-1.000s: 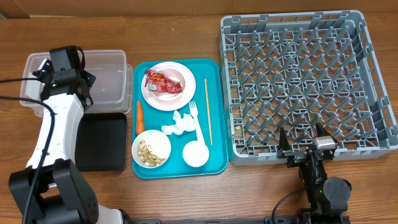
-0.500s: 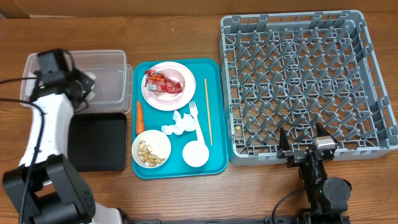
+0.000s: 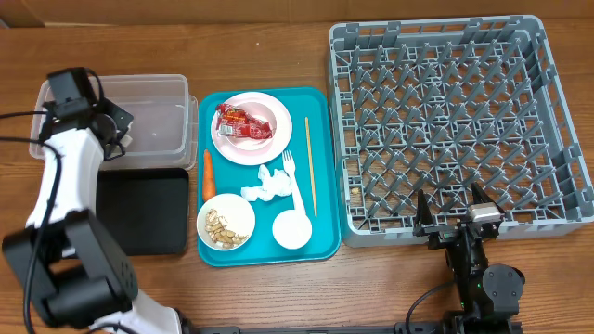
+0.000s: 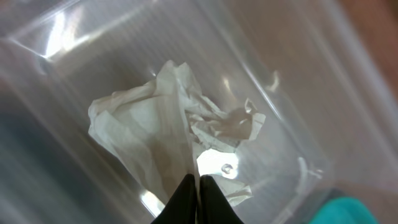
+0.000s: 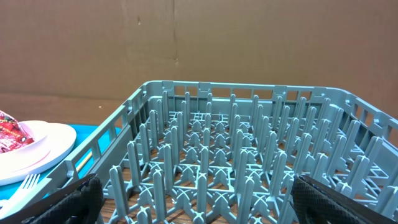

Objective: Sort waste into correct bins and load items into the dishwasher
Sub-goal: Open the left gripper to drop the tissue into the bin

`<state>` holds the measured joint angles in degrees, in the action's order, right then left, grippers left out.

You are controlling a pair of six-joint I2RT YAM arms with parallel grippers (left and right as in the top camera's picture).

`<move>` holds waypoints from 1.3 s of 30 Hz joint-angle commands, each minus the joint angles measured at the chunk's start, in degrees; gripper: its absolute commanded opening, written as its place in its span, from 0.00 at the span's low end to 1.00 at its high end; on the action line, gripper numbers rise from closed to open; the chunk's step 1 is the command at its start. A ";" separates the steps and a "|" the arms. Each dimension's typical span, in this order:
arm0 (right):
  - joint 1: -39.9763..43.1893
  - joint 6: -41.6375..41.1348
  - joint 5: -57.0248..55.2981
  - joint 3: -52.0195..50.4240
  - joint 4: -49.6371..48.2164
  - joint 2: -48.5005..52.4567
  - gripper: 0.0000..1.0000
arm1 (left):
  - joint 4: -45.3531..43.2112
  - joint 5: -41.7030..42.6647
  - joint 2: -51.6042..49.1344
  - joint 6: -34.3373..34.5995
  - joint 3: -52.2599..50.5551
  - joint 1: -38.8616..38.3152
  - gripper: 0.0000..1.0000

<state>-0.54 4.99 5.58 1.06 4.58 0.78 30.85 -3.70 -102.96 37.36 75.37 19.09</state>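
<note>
Apparently, left gripper (image 4: 198,194) tight on crumpled napkin (image 4: 163,121) inside clear tub (image 4: 124,37).

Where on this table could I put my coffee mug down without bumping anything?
Bare wood lies beyond the teal tray and the clear tub, beside the grey rack. The black tray looks bare. In the tub the left gripper pinches a napkin. The teal tray is crowded: plate, bowl, cup, fork, carrot and stick leave slivers.
</note>
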 commanded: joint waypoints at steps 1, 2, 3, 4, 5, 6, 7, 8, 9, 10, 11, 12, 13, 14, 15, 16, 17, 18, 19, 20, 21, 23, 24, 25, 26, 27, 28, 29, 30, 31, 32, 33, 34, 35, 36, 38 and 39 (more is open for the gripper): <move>-0.37 0.42 0.07 -0.61 -0.22 -0.61 1.00 | -1.33 -1.55 -4.83 1.07 0.85 -0.35 0.08; -0.37 0.39 0.07 -0.61 -0.22 -0.61 1.00 | -1.66 -1.53 -5.68 1.84 0.85 -0.33 0.09; -0.37 0.39 0.07 -0.61 -0.22 -0.61 1.00 | -2.23 -1.36 -6.60 2.56 0.85 -0.37 0.09; -0.37 0.39 0.07 -0.61 -0.22 -0.61 1.00 | -2.73 -1.07 -7.28 2.54 0.85 -0.37 0.10; -0.37 0.42 0.07 -0.61 -0.22 -0.61 1.00 | -3.13 -0.92 -7.87 2.54 0.85 -0.37 0.11; -0.37 0.39 0.07 -0.61 -0.22 -0.61 1.00 | -3.34 -0.94 -8.28 2.54 0.85 -0.37 0.12; -0.37 0.42 0.07 -0.61 -0.22 -0.61 1.00 | -3.50 -0.94 -8.50 2.54 0.85 -0.35 0.13; -0.37 0.39 0.07 -0.61 -0.22 -0.61 1.00 | -3.61 -0.94 -8.63 2.51 0.85 -0.35 0.13; -0.37 0.39 0.07 -0.61 -0.22 -0.61 1.00 | -3.69 -0.92 -8.63 2.51 0.85 -0.33 0.14; -0.37 0.39 0.07 -0.61 -0.22 -0.61 1.00 | -3.72 -0.74 -8.63 2.51 0.87 -0.33 0.15; -0.37 0.42 0.07 -0.61 -0.22 -0.61 1.00 | -3.76 -0.72 -8.63 2.51 0.87 -0.33 0.19; -0.37 0.39 0.07 -0.61 -0.22 -0.61 1.00 | -3.82 -0.70 -8.63 2.51 0.87 -0.35 0.24; -0.37 0.39 0.07 -0.61 -0.22 -0.61 1.00 | -3.85 -0.68 -8.63 2.51 0.87 -0.35 0.24; -0.37 0.39 0.07 -0.61 -0.22 -0.61 1.00 | -3.85 -0.68 -8.63 2.51 0.87 -0.35 0.25; -0.37 0.42 0.07 -0.61 -0.22 -0.61 1.00 | -3.82 -0.57 -8.61 2.49 0.90 -0.33 0.27; -0.37 0.42 0.07 -0.61 -0.22 -0.61 1.00 | -3.80 -0.31 -8.57 2.47 0.96 -0.31 0.28; -0.37 0.42 0.07 -0.61 -0.22 -0.61 1.00 | -3.80 0.13 -8.55 2.45 1.03 -0.31 0.28; -0.37 0.42 0.07 -0.61 -0.22 -0.61 1.00 | -3.78 0.81 -8.44 2.43 1.14 -0.28 0.29; -0.37 0.39 0.07 -0.61 -0.22 -0.61 1.00 | -3.65 1.25 -8.33 2.43 1.31 -0.26 0.33; -0.37 0.39 0.07 -0.61 -0.22 -0.61 1.00 | -3.67 1.92 -8.15 2.12 1.36 -0.26 0.40; -0.37 0.39 0.07 -0.61 -0.22 -0.61 1.00 | -3.67 2.60 -7.91 1.81 1.36 -0.26 0.58; -0.37 0.39 0.07 -0.61 -0.22 -0.61 1.00 | -3.69 3.17 -7.69 1.81 1.36 -0.28 0.66; -0.37 0.42 0.07 -0.61 -0.22 -0.61 1.00 | -3.67 3.32 -7.61 1.64 1.36 -0.26 0.66; -0.37 0.39 0.07 -0.61 -0.22 -0.61 1.00 | -3.67 3.34 -7.61 1.44 1.36 -0.26 0.66; -0.37 0.39 0.07 -0.61 -0.22 -0.61 1.00 | -3.43 3.72 -7.43 1.11 1.38 -0.26 0.64; -0.37 0.39 0.07 -0.61 -0.22 -0.61 1.00 | -2.93 3.78 -7.10 1.16 1.40 -0.26 0.64; -0.37 0.42 0.07 -0.61 -0.22 -0.61 1.00 | -2.43 3.76 -6.62 1.16 1.40 -0.26 0.64; -0.37 0.39 0.07 -0.61 -0.22 -0.61 1.00 | -2.08 3.76 -6.03 1.14 1.40 -0.26 0.63; -0.37 0.39 0.07 -0.61 -0.22 -0.61 1.00 | -1.62 3.76 -5.29 1.09 1.40 -0.26 0.62; -0.37 0.39 0.07 -0.61 -0.22 -0.61 1.00 | -1.07 3.76 -4.37 0.98 1.40 -0.28 0.61; -0.37 0.39 0.07 -0.61 -0.22 -0.61 1.00 | -0.59 3.74 -3.26 0.90 1.40 -0.28 0.61; -0.37 0.39 0.07 -0.61 -0.22 -0.61 1.00 | -0.11 3.72 -2.08 0.61 1.40 -0.28 0.61; -0.37 0.39 0.07 -0.61 -0.22 -0.61 1.00 | 0.26 3.72 -1.07 0.20 1.40 -0.28 0.60; -0.37 0.39 0.07 -0.61 -0.22 -0.61 1.00 | 0.70 3.72 0.15 -0.11 1.40 -0.39 0.60; -0.37 0.39 0.07 -0.61 -0.22 -0.61 1.00 | 1.09 3.74 1.11 -0.11 1.40 -0.44 0.60; -0.37 0.39 0.07 -0.61 -0.22 -0.61 1.00 | 2.03 3.74 3.19 -0.13 1.40 -0.66 0.60; -0.37 0.39 0.07 -0.61 -0.22 -0.61 1.00 | 2.38 3.74 4.24 -0.13 1.40 -0.85 0.61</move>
<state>-0.54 4.97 5.58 1.06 4.58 0.78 32.51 -0.16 -104.12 38.72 76.12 18.81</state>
